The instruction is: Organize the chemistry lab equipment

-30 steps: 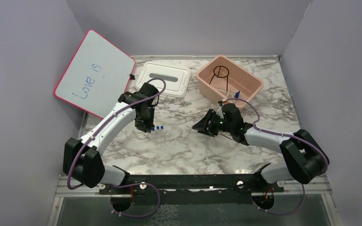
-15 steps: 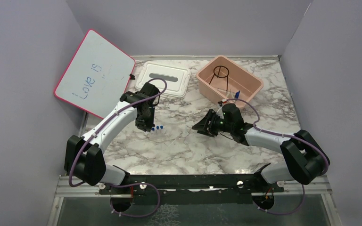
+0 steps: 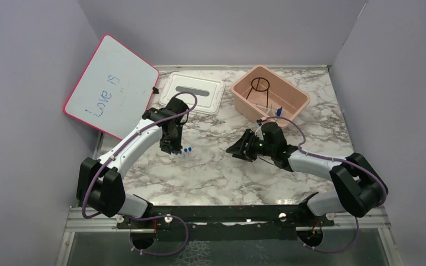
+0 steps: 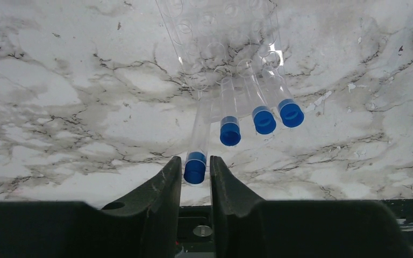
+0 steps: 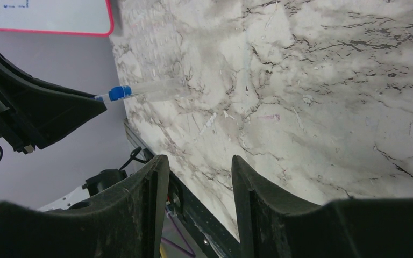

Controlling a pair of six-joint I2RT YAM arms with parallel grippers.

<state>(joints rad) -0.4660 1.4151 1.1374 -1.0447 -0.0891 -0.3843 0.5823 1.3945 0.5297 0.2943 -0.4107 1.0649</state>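
Several clear glass tubes with blue caps stand upright side by side in a clear rack. My left gripper is opening around the blue cap of the nearest tube, which sits further out than the others. In the top view the caps show beside the left gripper. My right gripper is open and empty above the table, facing left. The right wrist view shows the tube at the left gripper's fingertips. The black ring stand stands in the pink bin.
A white lid lies at the back middle. The pink-framed whiteboard leans at the back left. The bin also holds a tube with a blue cap. Grey walls close in both sides.
My left gripper has shifted slightly toward the back with the tube's cap between its fingers. The right arm has stayed still.
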